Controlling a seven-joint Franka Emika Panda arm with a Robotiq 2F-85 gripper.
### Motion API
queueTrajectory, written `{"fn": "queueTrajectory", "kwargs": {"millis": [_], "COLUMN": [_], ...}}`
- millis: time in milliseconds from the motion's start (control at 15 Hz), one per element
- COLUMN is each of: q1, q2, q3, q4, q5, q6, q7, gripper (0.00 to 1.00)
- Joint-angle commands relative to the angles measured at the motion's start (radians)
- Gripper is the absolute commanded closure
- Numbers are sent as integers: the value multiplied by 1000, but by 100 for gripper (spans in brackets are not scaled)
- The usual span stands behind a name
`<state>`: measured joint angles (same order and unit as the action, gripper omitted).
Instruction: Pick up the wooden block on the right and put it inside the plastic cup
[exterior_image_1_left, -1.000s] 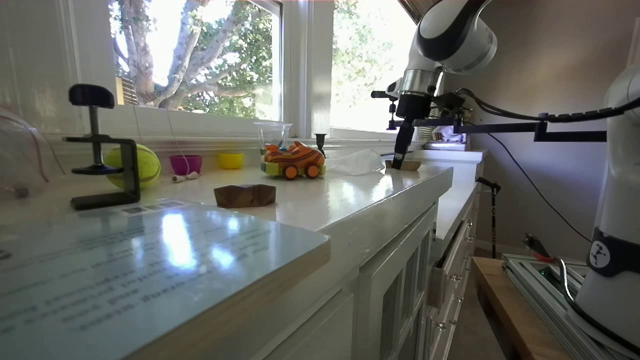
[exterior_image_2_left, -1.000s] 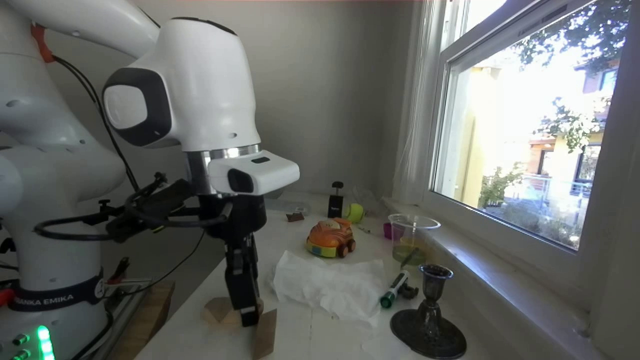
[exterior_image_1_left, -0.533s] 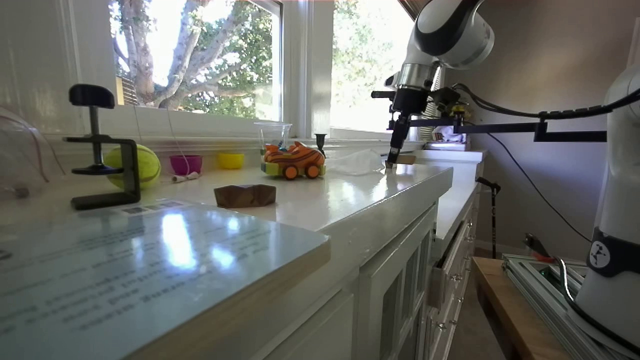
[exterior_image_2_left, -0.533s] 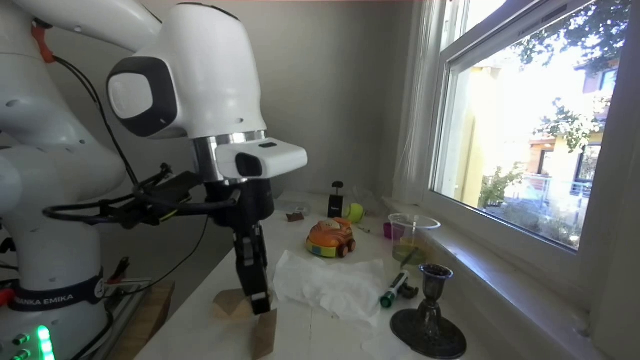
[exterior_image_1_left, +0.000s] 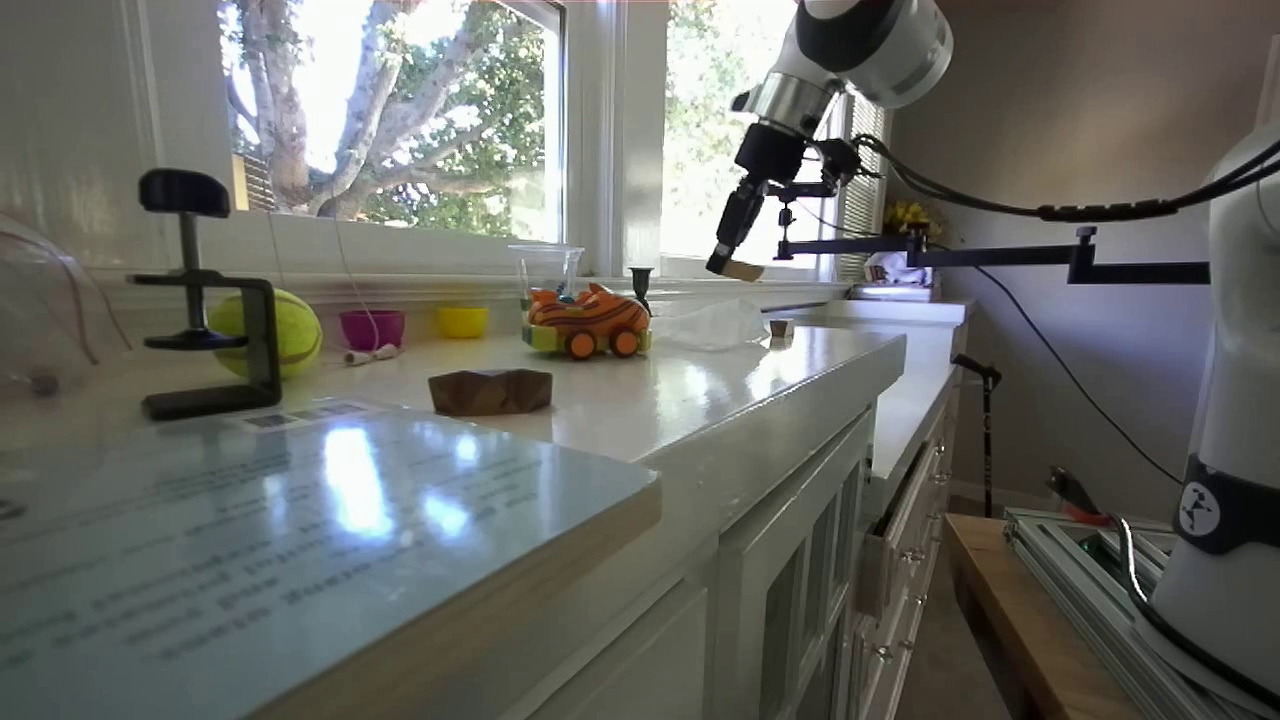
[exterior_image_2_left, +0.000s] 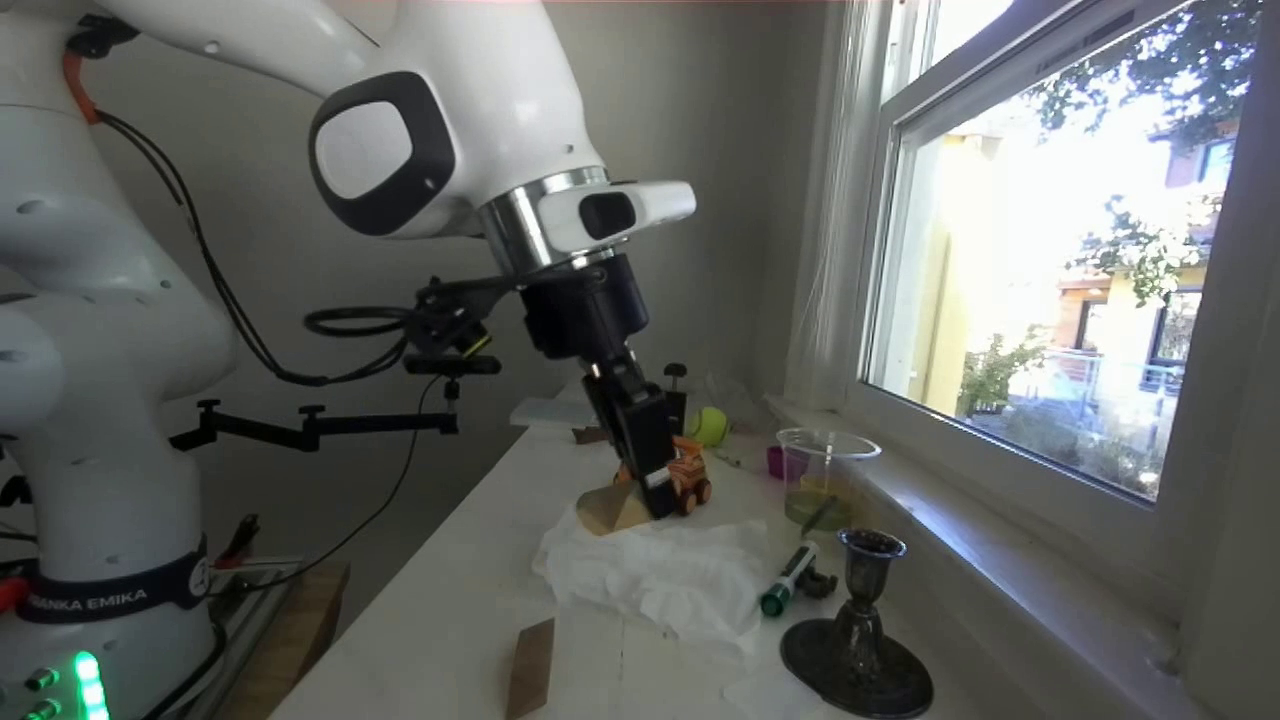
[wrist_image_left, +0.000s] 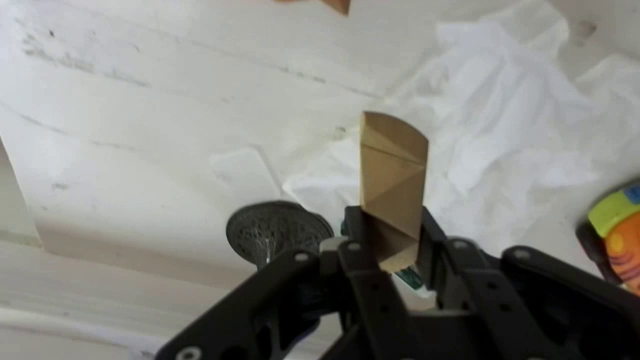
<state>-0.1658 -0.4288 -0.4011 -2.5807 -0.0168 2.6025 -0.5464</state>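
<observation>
My gripper (wrist_image_left: 389, 216) is shut on the pale tan wooden block (wrist_image_left: 394, 170), which sticks out beyond the fingertips. In an exterior view the gripper (exterior_image_1_left: 718, 262) holds the block (exterior_image_1_left: 744, 271) above the counter, near the window. In an exterior view the gripper (exterior_image_2_left: 660, 500) and block (exterior_image_2_left: 606, 509) appear in front of the orange toy car. The magenta plastic cup (exterior_image_1_left: 372, 328) stands upright on the counter, near the yellow-green ball. It also shows, partly behind a clear cup, in an exterior view (exterior_image_2_left: 776, 462). It is out of the wrist view.
The orange toy car (exterior_image_1_left: 590, 325), a tall clear cup (exterior_image_2_left: 800, 450), a candlestick (exterior_image_2_left: 858, 645), a green marker (exterior_image_2_left: 788, 580) and crumpled white sheeting (exterior_image_2_left: 655, 580) are on the counter. A brown piece (exterior_image_2_left: 530, 668), a yellow cup (exterior_image_1_left: 461, 321), another brown block (exterior_image_1_left: 490, 392) and a clamp (exterior_image_1_left: 262, 340) stand around.
The gripper has lifted the wooden block off the counter and carried it up and toward the toy car. The arm tilts more. The brown piece beside it stays on the counter.
</observation>
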Motion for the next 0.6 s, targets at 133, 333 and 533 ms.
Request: {"fn": "queueTrajectory", "kwargs": {"millis": [133,333,533], "q1": [35,29,46], "q2": [11,11,95], "q3": [5,1,4], "q4": [21,17,27], "q5": [34,34,43], "q6": [14,14,163], "q7": [4,4,16], "gripper": [74,93,93]}}
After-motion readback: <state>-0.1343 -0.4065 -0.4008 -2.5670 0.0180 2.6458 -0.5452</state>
